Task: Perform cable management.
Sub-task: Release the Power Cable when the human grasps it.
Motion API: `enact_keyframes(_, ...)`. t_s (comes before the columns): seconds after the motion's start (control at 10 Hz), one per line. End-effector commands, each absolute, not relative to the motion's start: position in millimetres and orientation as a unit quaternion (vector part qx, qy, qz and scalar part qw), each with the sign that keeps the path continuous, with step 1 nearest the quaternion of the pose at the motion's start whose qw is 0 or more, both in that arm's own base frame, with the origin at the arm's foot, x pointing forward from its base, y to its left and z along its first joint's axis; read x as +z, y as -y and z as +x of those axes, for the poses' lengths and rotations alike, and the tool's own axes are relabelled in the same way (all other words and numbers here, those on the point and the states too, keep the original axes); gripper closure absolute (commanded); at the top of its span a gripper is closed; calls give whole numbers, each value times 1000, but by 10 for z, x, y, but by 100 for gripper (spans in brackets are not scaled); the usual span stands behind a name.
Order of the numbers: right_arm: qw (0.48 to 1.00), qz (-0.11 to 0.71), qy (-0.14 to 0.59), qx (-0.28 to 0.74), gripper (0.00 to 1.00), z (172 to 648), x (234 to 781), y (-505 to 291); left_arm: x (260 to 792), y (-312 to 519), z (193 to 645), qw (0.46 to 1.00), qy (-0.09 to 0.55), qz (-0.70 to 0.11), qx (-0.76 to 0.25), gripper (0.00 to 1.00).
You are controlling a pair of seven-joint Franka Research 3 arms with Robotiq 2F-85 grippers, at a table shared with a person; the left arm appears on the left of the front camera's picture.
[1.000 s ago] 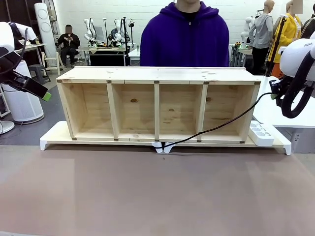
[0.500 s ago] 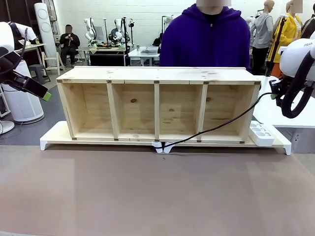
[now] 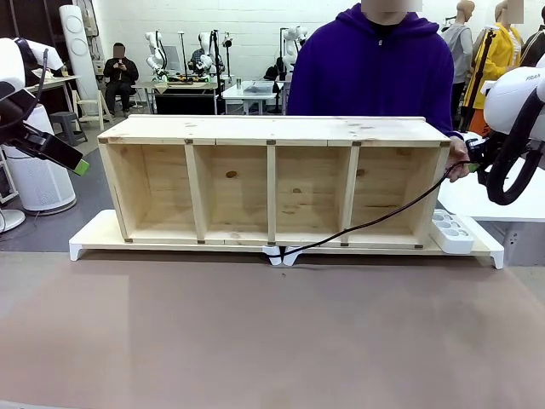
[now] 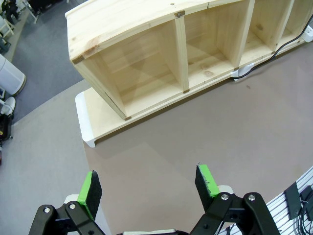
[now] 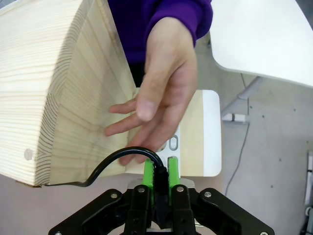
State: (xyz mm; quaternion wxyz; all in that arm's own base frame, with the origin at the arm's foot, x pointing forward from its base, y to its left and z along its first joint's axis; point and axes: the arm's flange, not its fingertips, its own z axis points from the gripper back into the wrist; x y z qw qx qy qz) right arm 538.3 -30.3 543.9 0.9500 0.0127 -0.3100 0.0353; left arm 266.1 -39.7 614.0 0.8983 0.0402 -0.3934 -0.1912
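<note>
From below the middle divider of the wooden shelf [image 3: 272, 128], the cable [image 3: 375, 223] climbs across the rightmost compartment to the right gripper [image 3: 473, 162] at the shelf's right end, a person's hand [image 3: 458, 164] just beside it; a white power strip [image 3: 451, 230] lies below.

Front camera: fixed, central, at near edge of worktop [image 3: 272, 341], facing across to wooden shelf [image 3: 230, 128] and person [image 3: 375, 68] at far edge; whole shelf in frame. Left wrist camera: high over worktop's left part, tilted down past left gripper [image 4: 147, 177] onto shelf's left compartments. Right wrist camera: close against shelf's right end wall, person's hand [image 5: 164, 83] just ahead. Shelf common to all three.
</note>
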Motion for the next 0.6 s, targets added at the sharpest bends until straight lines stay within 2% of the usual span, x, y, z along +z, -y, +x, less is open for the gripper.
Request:
enact_keyframes(0.0, 949, 12, 313, 35, 85, 5393, 5449, 317, 6140, 405, 2683, 897, 398, 41, -190, 0)
enact_keyframes(0.5, 949, 12, 313, 35, 85, 5393, 5449, 317, 6140, 405, 2683, 897, 398, 41, -190, 0)
